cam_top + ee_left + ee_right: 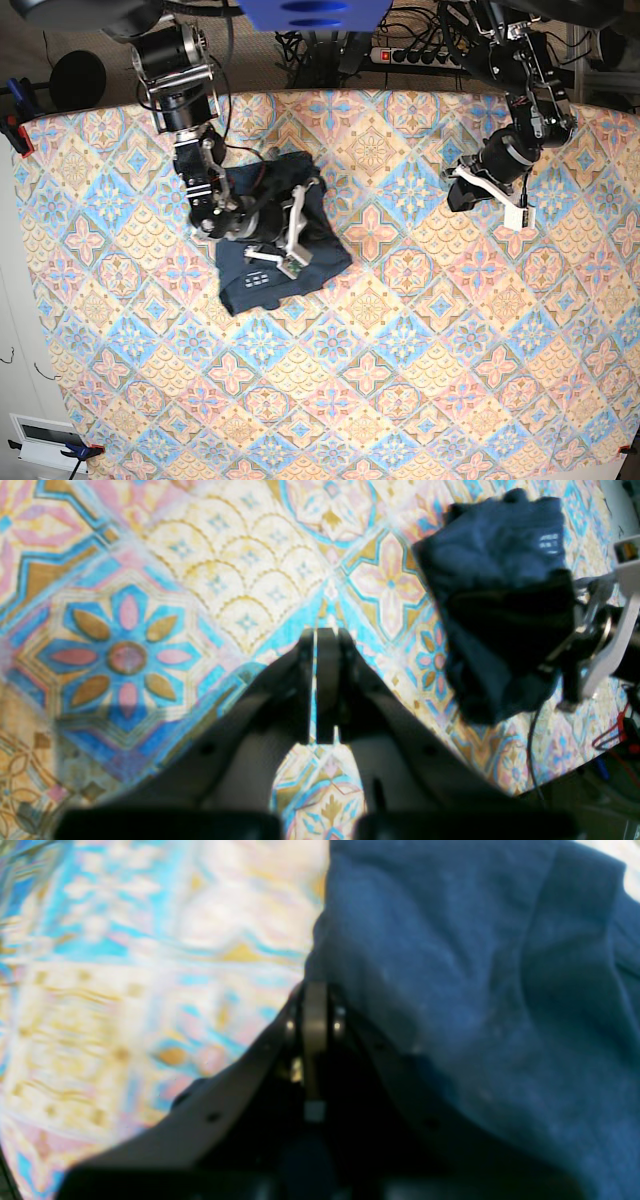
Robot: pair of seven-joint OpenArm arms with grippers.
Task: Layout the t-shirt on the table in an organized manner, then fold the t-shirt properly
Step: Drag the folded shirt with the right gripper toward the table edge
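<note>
Patterned tabletop (420,380); t-shirt (275,240) bunched near robot's edge on right arm's side; right tool (314,1005) closed, at shirt's edge, grip unclear; left tool (325,635) closed, empty, well apart; right arm nearer.

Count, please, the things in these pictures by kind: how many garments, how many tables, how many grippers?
Garments: 1, the t-shirt, dark navy and bunched up
Tables: 1, the table with patterned cloth
Grippers: 2, the left gripper away from the shirt, the right gripper at the shirt's edge
Total: 4
</note>
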